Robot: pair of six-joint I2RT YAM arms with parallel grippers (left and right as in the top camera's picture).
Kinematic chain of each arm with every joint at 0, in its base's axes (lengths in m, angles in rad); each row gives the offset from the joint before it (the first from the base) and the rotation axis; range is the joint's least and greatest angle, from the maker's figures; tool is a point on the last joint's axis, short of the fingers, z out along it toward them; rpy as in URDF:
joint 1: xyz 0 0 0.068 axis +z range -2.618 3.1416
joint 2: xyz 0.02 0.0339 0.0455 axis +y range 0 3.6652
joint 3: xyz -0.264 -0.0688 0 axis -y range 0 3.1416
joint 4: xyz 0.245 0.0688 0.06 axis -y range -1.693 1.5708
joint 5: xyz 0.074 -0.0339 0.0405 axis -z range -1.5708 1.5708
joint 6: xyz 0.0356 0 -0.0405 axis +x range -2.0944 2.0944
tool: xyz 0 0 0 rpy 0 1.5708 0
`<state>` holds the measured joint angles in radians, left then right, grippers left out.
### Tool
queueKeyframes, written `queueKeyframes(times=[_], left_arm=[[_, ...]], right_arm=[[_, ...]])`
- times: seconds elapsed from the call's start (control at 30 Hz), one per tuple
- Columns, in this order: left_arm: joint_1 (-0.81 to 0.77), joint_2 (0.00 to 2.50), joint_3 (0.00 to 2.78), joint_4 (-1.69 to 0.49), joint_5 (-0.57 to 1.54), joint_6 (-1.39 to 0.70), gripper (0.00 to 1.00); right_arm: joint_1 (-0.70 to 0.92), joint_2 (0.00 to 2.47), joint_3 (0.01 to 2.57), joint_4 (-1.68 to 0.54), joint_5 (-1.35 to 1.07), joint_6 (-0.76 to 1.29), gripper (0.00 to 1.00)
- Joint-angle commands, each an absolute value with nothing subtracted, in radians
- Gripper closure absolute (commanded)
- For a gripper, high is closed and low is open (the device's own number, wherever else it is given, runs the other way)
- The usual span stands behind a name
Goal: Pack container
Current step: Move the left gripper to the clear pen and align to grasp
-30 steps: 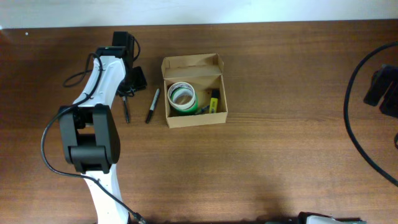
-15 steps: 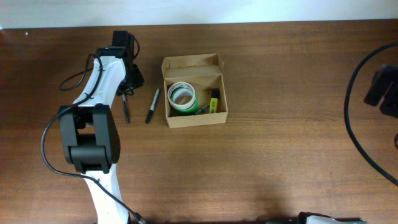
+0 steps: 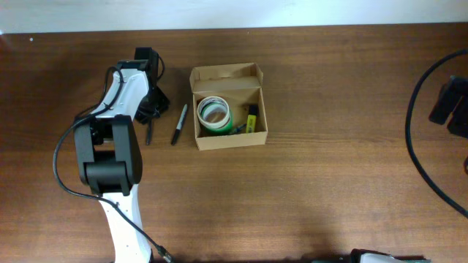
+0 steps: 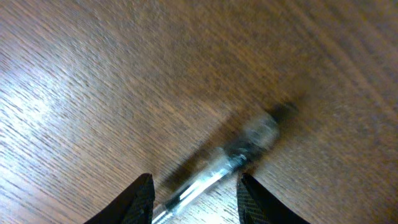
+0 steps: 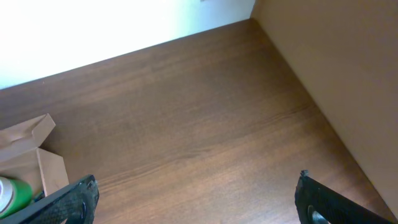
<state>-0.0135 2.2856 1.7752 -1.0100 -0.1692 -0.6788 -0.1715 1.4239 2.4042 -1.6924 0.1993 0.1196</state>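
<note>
The left arm reaches up the table [image 3: 329, 183], wrist bent down, its gripper [image 4: 195, 185] half open astride a pen [image 4: 214, 171]. The box [image 3: 230, 139] sits open to the right. The right gripper [image 5: 198, 202] hangs spread wide.

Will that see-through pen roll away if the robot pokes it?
It might roll: the pen looks round and thin, lying flat on the smooth wooden table. It seems stiff, light plastic, so it probably won't flop. The left tool straddles it, which may stop it.
</note>
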Motion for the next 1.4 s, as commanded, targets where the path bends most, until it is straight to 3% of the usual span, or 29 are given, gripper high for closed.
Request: queueKeyframes(times=[0.0,0.5,0.6,0.73,0.9,1.37], left_arm=[[-0.007,2.321,1.764,-1.015,-0.161,-0.68,0.57],[-0.005,2.329,1.764,-1.017,-0.165,-0.447,0.59],[-0.005,2.336,1.764,-1.02,-0.165,-0.414,0.64],[-0.005,2.345,1.76,-1.029,-0.165,-0.394,0.87],[-0.005,2.346,1.752,-1.026,-0.165,-0.394,0.98],[-0.005,2.346,1.753,-0.995,-0.165,-0.364,0.98]], right_arm=[[-0.177,1.415,2.405,-1.699,0.222,0.115,0.01],[-0.177,1.415,2.405,-1.699,0.223,0.115,0.01],[-0.177,1.413,2.405,-1.699,0.223,0.115,0.01],[-0.177,1.408,2.405,-1.699,0.223,0.115,0.01],[-0.177,1.401,2.405,-1.699,0.223,0.115,0.01],[-0.177,1.396,2.405,-1.699,0.222,0.116,0.01]])
